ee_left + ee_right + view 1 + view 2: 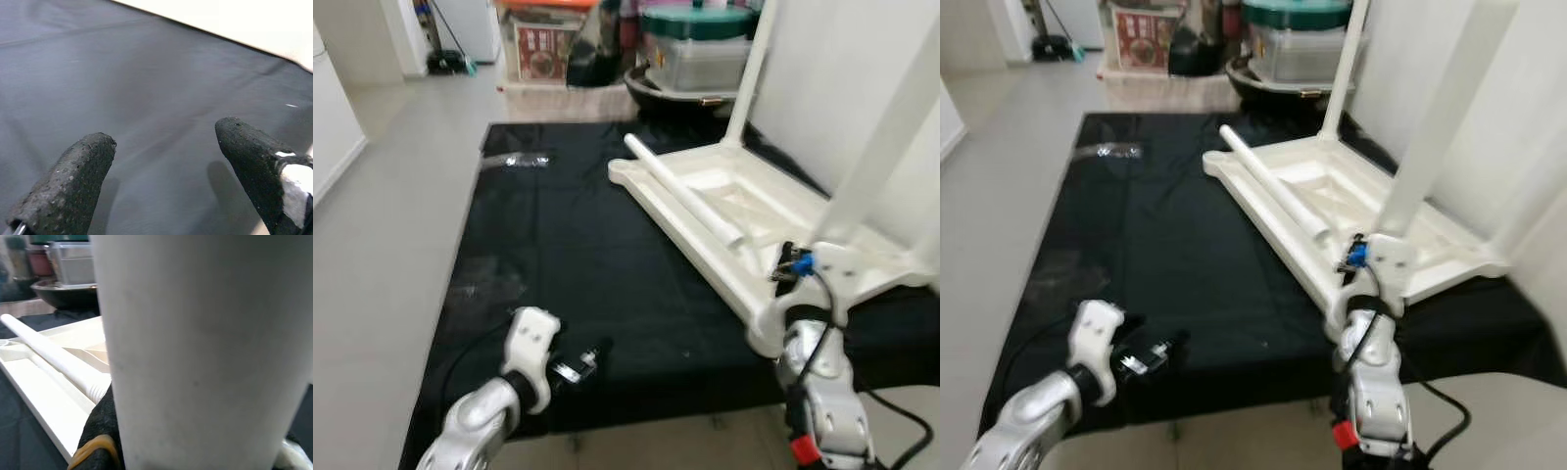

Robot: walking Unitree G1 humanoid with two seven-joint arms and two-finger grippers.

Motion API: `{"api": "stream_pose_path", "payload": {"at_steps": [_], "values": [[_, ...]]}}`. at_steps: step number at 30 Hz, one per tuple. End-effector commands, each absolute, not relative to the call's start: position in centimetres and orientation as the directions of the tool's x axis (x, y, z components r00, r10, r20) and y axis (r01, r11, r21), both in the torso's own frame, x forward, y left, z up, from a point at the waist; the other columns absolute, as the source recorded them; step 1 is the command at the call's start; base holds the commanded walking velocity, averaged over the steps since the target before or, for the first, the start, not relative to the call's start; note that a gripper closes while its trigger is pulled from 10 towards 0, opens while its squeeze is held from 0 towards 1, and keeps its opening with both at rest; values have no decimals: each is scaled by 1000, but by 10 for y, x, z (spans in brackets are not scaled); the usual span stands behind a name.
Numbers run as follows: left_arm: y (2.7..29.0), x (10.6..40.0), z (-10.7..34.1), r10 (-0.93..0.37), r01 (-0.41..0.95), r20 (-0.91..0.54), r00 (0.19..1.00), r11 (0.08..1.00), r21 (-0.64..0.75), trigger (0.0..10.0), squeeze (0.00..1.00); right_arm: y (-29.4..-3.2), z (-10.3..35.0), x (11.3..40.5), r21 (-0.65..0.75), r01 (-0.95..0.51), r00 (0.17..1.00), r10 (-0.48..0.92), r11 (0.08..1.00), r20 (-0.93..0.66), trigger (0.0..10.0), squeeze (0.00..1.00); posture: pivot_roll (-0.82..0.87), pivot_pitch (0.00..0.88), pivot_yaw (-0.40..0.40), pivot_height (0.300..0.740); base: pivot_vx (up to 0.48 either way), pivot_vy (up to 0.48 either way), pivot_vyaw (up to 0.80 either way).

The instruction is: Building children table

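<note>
A black rectangular cloth mat [568,255] covers a table. On it, from centre out to 3 o'clock, lies the white plastic children's tabletop [705,211], upside down with its ribbed underside up.

One loose white plastic tube leg [685,191] lies diagonally across the tabletop, its threaded end pointing to 5 o'clock. A second white leg [751,69] stands upright at the tabletop's far corner, at 1 o'clock. A third white leg [881,127] rises from the near corner, at 4 o'clock.

The right gripper [1371,259] sits at that near corner, against the base of the third leg. In the right wrist view the leg [205,347] lies close before the camera with a black finger [100,431] pressed at its side; grasp reads as clenched on this leg.

The left gripper [582,364] hovers low over bare mat at 7 o'clock, well apart from the tabletop. Its fingers [73,181] are spread, released, nothing between them.

At 12 o'clock, beyond the mat: a stack of clear storage boxes with a green lid [700,44] and a dark round bowl [671,93].
</note>
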State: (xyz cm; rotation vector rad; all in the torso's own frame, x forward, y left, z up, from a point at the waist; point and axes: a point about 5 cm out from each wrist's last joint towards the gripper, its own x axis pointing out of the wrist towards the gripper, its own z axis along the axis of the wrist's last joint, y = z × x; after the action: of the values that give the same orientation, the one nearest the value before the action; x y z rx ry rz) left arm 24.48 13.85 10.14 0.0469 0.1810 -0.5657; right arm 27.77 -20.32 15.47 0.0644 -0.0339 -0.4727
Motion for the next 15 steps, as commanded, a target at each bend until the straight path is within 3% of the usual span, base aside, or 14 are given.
{"api": "stream_pose_path", "payload": {"at_steps": [1, 15], "values": [[141, 244, 100, -520, 531, -191, 833, 847, 10, 10000, 0, -206, 116, 270, 49, 507, 850, -490, 860, -193, 0, 0, 39, 0, -100, 740, 0, 0, 0], [142, 245, 99, -518, 530, -196, 833, 848, 14, 10000, 0, -212, 116, 266, 59, 592, 795, -571, 804, -204, 0, 0, 37, 0, -94, 740, 0, 0, 0]]}}
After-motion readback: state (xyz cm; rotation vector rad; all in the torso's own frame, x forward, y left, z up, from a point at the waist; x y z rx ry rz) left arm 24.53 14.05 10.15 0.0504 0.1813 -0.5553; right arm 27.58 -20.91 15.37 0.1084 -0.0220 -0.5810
